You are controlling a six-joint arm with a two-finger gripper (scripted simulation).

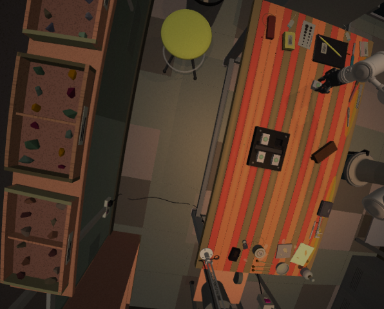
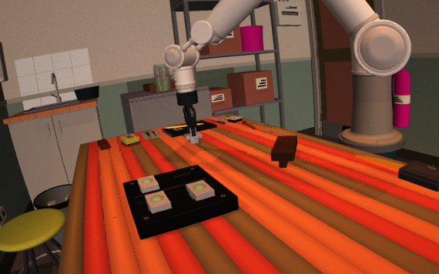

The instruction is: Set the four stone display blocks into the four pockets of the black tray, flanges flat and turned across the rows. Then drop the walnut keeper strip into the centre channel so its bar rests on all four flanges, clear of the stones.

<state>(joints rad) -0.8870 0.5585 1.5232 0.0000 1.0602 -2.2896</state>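
Note:
The fourth stone display block (image 1: 317, 85) (image 2: 193, 138) lies on the striped table, near the far end. My gripper (image 1: 320, 84) (image 2: 192, 135) points straight down around it. The black tray (image 1: 268, 148) (image 2: 179, 198) sits mid-table with three stone blocks (image 2: 148, 184) (image 2: 158, 201) (image 2: 200, 190) in its pockets. One pocket (image 1: 278, 141) is empty. The centre channel runs between the rows. The walnut keeper strip (image 1: 324, 152) (image 2: 284, 150) rests on the table to the right of the tray. My gripper is open and holds nothing.
A black pad with a yellow pencil (image 1: 330, 50) (image 2: 180, 128) lies just behind the gripper. A dark box (image 2: 425, 175) sits at the table's right edge. Small items (image 2: 129, 140) line the far end. The arm's base (image 2: 372, 107) stands right of the table.

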